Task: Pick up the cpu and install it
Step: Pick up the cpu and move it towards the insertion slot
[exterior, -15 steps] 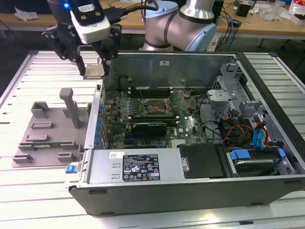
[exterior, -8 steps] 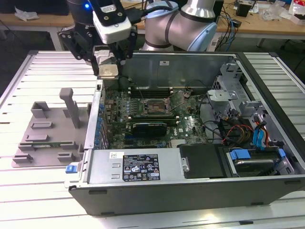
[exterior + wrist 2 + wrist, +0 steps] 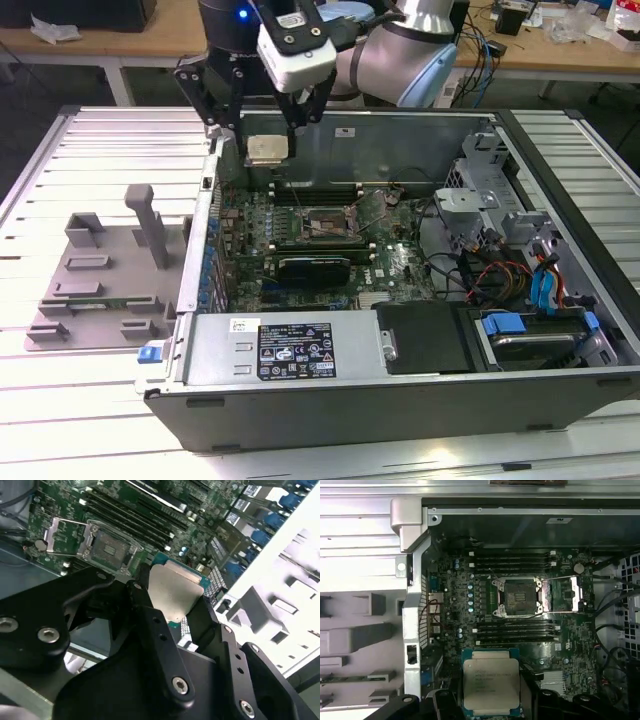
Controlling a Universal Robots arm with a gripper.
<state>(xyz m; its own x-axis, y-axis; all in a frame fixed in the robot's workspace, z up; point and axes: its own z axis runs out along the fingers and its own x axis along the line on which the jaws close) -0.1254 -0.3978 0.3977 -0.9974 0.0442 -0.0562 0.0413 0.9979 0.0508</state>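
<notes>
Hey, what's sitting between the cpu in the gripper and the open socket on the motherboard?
In the first wrist view, a bank of dark memory slots runs across between the held cpu and the open socket.

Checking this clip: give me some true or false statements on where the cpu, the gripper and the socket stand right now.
1. The gripper holds the cpu between its jaws. True.
2. The cpu sits seated in the socket. False: the socket is empty with its frame flipped open, and the cpu is held in the air above the board, short of the socket.
3. The grey fixture lies outside the case, on the exterior view's left. True.
4. The case is closed by a side panel. False: it is open, and the motherboard is exposed.
</notes>
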